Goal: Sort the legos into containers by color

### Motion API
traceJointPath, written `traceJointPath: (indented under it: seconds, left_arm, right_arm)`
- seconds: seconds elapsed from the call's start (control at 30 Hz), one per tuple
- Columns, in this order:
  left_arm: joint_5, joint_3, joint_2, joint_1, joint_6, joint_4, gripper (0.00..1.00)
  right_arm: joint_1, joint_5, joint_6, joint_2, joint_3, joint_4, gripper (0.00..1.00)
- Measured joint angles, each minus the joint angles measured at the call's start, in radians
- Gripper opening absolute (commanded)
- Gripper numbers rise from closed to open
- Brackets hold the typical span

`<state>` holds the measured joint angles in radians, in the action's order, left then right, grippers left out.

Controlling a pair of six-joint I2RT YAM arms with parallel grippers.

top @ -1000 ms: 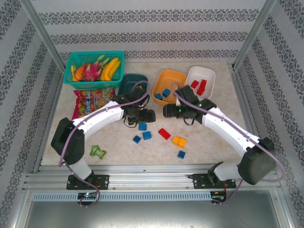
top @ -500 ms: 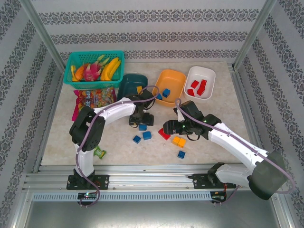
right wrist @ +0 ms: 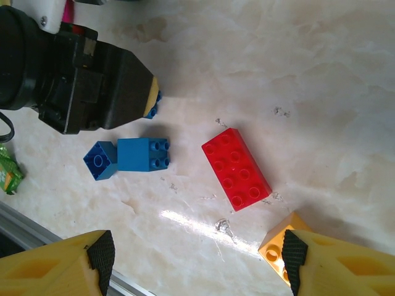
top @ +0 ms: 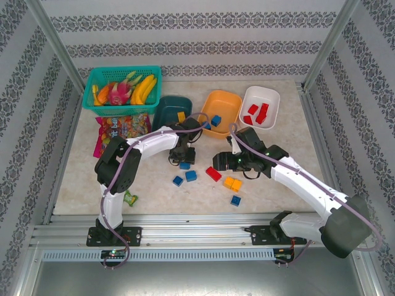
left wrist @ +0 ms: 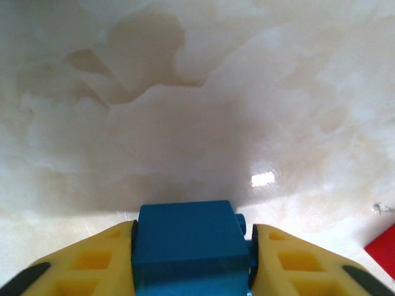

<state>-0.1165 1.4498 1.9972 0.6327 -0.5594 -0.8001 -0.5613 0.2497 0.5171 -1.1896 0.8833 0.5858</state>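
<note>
From above, the left fingers (top: 183, 160) point down onto a blue brick (top: 184, 165) on the counter (top: 160, 197). The right fingers (top: 217, 164) hang close beside them, over a red brick (top: 213, 174). Beyond both pairs of fingers stand the teal tub (top: 166, 112) with one yellow brick, the orange tub (top: 225, 103) with blue ones and the white tub (top: 265, 95) with red ones. More loose legos lie on the near side of the fingers.

In the left wrist view, the fingers are closed on the blue brick, which touches both pads. A side stud shows against one pad. I cannot tell whether the brick is clear of the counter.

In the right wrist view, the fingers are spread wide with nothing between them. The red brick lies ahead in the gap, set diagonally to it. An orange brick (right wrist: 276, 250) lies well below, partly hidden by the tip of one finger, and two loose blue bricks (right wrist: 133, 155) sit ahead, off to one side.

Several things could go wrong from here. The left grip may bear on a stud, not a flat face, so the brick could twist out on the lift. The teal tub stands nearest those fingers, yet blue belongs in the orange tub. Closing on the slanted red brick may spin it or drag the orange brick along. The two wrists are also close enough to clash.
</note>
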Motion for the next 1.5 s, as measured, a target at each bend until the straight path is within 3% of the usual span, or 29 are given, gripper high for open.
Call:
traceJointPath:
  seconds: [0.2, 0.5, 0.67, 0.9, 1.03, 1.27, 1.5]
  left_arm:
    - [-0.002, 0.045, 0.0, 0.0, 0.003, -0.027, 0.33]
    - [-0.04, 0.46, 0.049, 0.0, 0.004, -0.074, 0.33]
    - [-0.065, 0.715, 0.207, 0.0, 0.007, -0.073, 0.34]
    - [-0.089, 0.948, 0.455, 0.0, 0.011, -0.052, 0.36]
    - [-0.089, 0.977, 0.529, 0.0, 0.011, -0.036, 0.39]
    - [-0.088, 0.98, 0.562, 0.0, 0.011, -0.027, 0.64]
    - [-0.078, 0.991, 0.539, 0.0, 0.001, -0.031, 0.7]
  right_arm:
    - [0.008, -0.001, 0.005, 0.0, 0.015, 0.006, 0.73]
    - [0.135, -0.073, 0.068, 0.034, 0.112, 0.008, 0.71]
    - [0.205, -0.085, 0.099, 0.03, 0.18, 0.008, 0.7]
    - [0.252, -0.082, 0.132, 0.011, 0.206, 0.01, 0.7]
    - [0.267, -0.071, 0.143, 0.0, 0.206, 0.015, 0.71]
    - [0.272, -0.047, 0.143, -0.001, 0.206, 0.016, 0.71]
    - [0.272, -0.043, 0.134, -0.015, 0.206, 0.04, 0.7]
